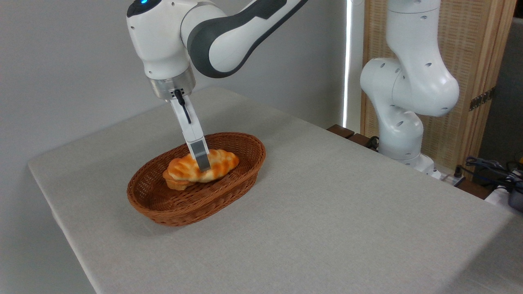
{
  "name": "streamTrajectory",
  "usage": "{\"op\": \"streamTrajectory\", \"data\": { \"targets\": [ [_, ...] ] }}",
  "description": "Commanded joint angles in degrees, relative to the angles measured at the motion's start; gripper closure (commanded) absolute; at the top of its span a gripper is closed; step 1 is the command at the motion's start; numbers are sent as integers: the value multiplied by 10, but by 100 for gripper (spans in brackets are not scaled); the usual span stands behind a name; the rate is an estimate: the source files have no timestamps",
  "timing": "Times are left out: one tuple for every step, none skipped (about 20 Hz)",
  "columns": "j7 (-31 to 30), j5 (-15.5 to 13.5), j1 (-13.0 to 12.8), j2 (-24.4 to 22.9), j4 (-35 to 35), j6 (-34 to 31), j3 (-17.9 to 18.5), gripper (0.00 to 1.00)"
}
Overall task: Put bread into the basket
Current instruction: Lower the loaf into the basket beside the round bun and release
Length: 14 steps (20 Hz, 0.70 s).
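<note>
1. The gripper [202, 162] is opening on the bread [203, 165] around its middle. You only really see the near finger; the other one's hidden behind the loaf.
2. The loaf's long axis runs left-right, roughly along the basket [196, 178], with the pointed ends sticking out either side of the finger.
3. The bread is inside the rim, in the far half, its left end lying over a small orange bun [175, 183].
4. So the bread is straight below the wrist, and I'd guess backing away is all that's left.
</note>
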Motion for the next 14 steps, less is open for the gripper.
{"op": "streamTrajectory", "data": {
  "targets": [
    [1,-2,2,1,7,3,-1,0],
    [1,-2,2,0,7,3,-1,0],
    [1,-3,3,-1,8,5,0,0],
    [1,-3,3,-2,17,7,3,0],
    [1,-3,4,-3,22,7,5,0],
    [-1,-3,9,-5,31,6,9,0],
    [-4,-3,9,-7,45,4,26,0],
    [-5,-2,9,-8,53,1,36,0],
    [-7,-2,9,-11,68,-3,52,0],
    [-9,-2,9,-14,74,-4,60,0],
    [-18,-2,9,-18,80,-3,81,0],
    [-26,-2,9,-21,87,-4,101,0],
    [-29,-2,9,-21,91,-5,110,0],
    [-32,-2,9,-24,95,-15,127,0]
  ]
}}
